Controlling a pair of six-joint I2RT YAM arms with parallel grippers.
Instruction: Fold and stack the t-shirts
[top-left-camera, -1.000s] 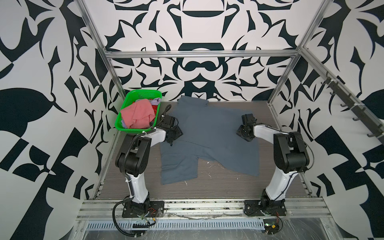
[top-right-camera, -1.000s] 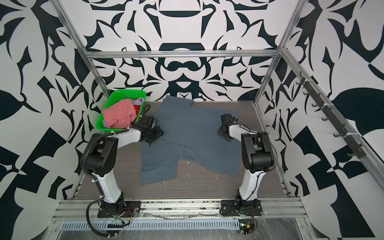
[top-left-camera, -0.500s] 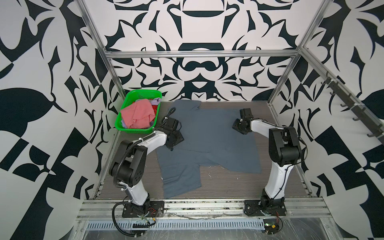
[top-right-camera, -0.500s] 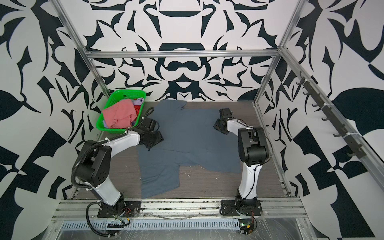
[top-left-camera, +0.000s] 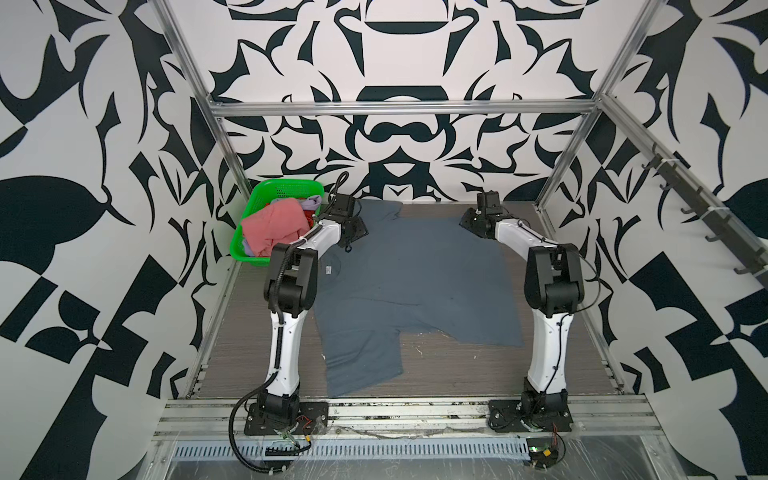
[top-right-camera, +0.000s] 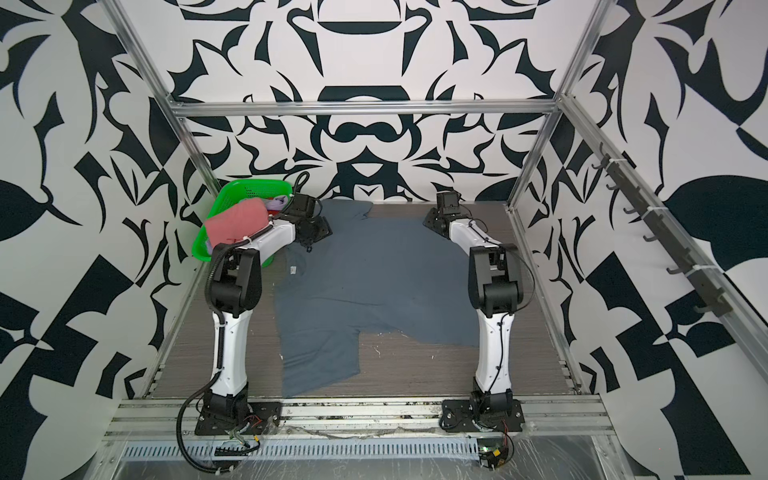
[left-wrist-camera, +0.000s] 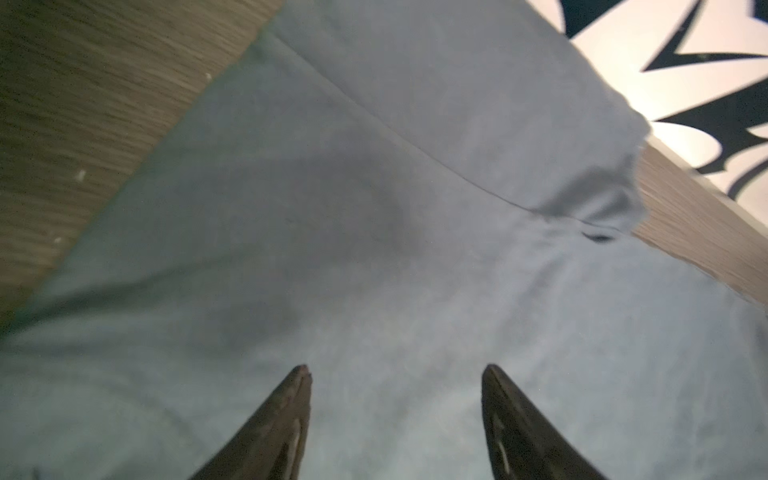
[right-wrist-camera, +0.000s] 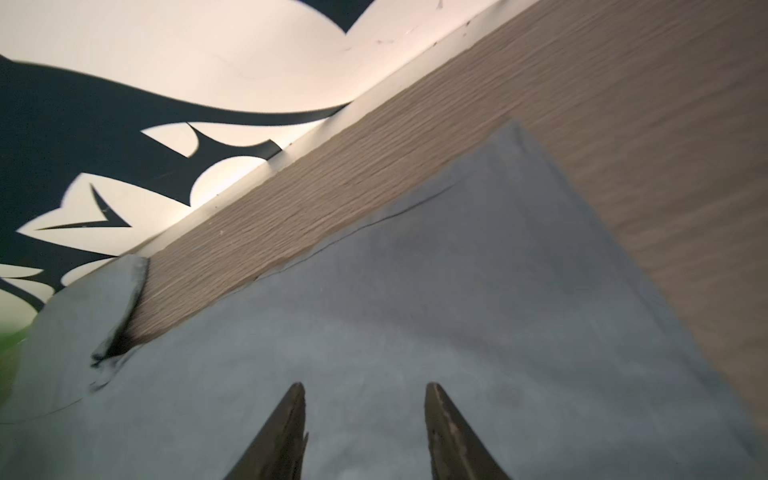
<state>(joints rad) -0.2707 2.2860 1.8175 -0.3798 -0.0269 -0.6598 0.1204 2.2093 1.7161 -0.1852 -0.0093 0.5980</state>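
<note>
In both top views the green basket (top-left-camera: 266, 195) sits at ten o'clock on the table (top-left-camera: 449, 370), holding a salmon pink shirt (top-left-camera: 274, 224) with a lavender shirt (top-left-camera: 312, 203) behind it; neither wrist view makes out these contents. The left gripper (top-left-camera: 354, 232) hangs low at eleven o'clock. Only the left wrist view shows its fingers (left-wrist-camera: 291, 415) standing apart, nothing between them, flat cloth beneath. The slate blue-grey t-shirt (top-left-camera: 415, 270) lies spread across the middle, one flap reaching toward seven o'clock; its small white tag (top-left-camera: 328, 270) shows only from above. The right gripper (top-left-camera: 471, 224) is at one o'clock; the right wrist view alone shows its fingers (right-wrist-camera: 286, 424) parted and empty over the shirt's far corner
</note>
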